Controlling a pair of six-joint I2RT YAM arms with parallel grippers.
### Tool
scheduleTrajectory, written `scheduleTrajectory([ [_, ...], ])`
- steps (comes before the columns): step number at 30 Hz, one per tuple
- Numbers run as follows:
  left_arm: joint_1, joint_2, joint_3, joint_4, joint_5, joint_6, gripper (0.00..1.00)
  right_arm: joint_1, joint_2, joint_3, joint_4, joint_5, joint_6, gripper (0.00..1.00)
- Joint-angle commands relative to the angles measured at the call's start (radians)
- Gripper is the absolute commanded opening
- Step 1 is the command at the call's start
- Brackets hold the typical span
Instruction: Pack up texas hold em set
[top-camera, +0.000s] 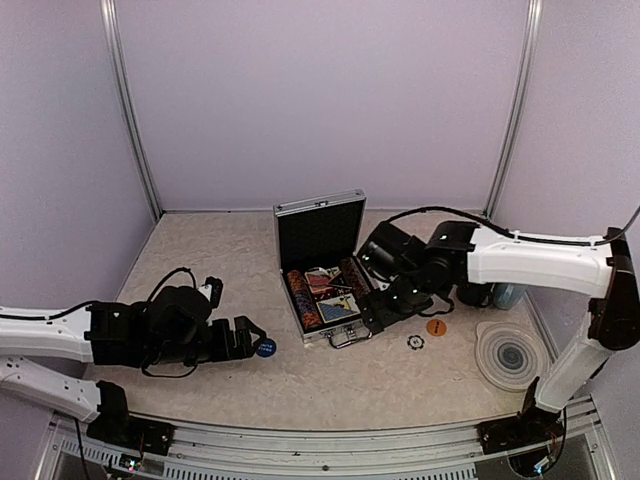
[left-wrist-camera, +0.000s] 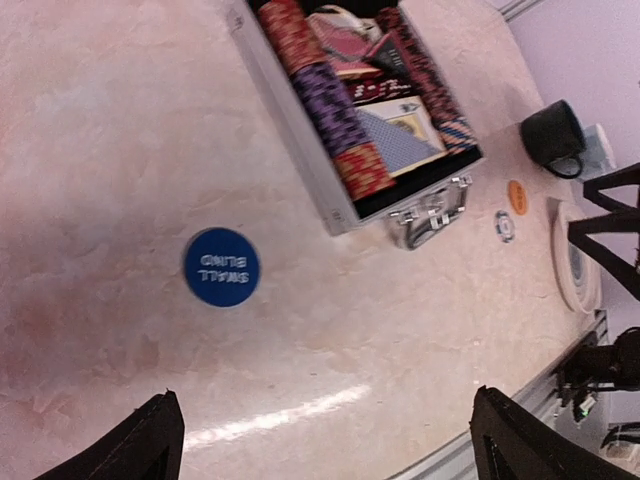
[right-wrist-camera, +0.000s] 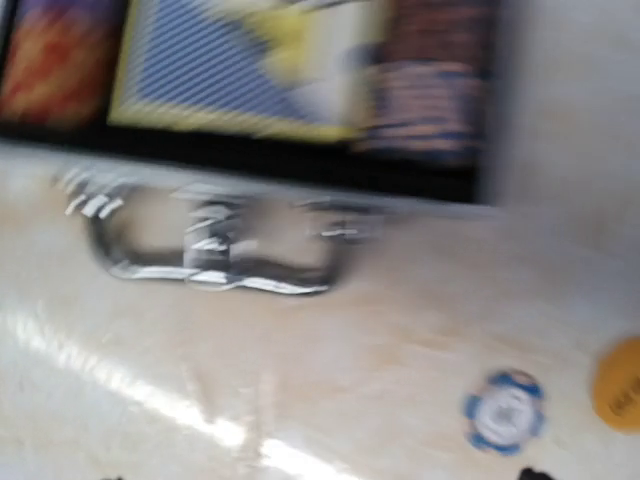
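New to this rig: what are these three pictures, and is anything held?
Two robot arms at a table, each with a two-finger gripper. One picture looks down from above; the others come from wrist cameras. An open case holds chips and cards. Outside lie a blue button, orange button, loose chip, coaster and mugs. The left gripper is open near the blue button; the right gripper, by the case handle, looks open. Neither holds anything.

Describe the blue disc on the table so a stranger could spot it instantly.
Find the open silver case mid-table. The blue disc lies alone off the case's left front corner. It is dark blue with white lettering, unlike the orange disc and white-and-blue chip on the case's right.
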Motion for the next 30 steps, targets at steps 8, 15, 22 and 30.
scheduleTrajectory([
  [8, -0.039, 0.225, 0.412, -0.121, 0.045, 0.227, 0.99, -0.258, -0.163, -0.224, 0.211, -0.084, 0.129, 0.73],
  [15, -0.001, 0.679, 0.646, 0.058, 0.205, 0.317, 0.95, -0.265, -0.119, -0.350, 0.340, -0.137, 0.120, 0.57],
  [22, 0.002, 0.888, 0.751, 0.195, 0.365, 0.310, 0.81, -0.336, -0.077, -0.395, 0.391, -0.184, 0.068, 0.56],
  [30, -0.011, 1.024, 0.849, 0.200, 0.436, 0.317, 0.56, -0.402, -0.033, -0.485, 0.468, -0.280, 0.006, 0.53],
])
